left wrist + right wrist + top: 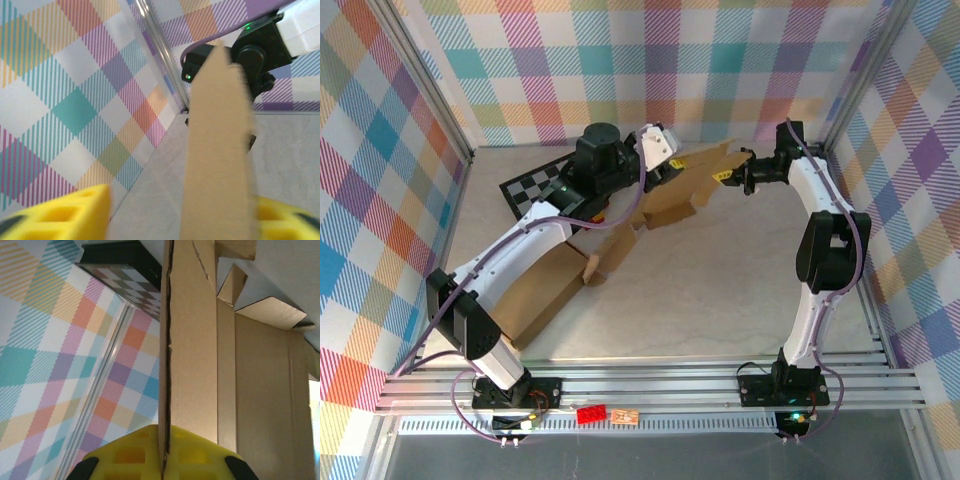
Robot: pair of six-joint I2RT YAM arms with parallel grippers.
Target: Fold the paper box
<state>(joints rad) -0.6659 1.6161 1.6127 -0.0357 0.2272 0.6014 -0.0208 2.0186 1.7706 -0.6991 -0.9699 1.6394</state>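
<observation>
Stretching forward, right arm [817,190] clamps jaws on the paper box [680,197]; left arm [520,245] holds jaws apart.

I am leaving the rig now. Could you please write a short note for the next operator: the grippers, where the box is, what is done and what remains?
Left gripper: open, a cardboard flap between its fingers, not pinched.
Right gripper: shut on a panel edge of the box.
Box: held at a slant, far end raised between the grippers.
Done: far end lifted.
To do: nearly all folds.
</observation>
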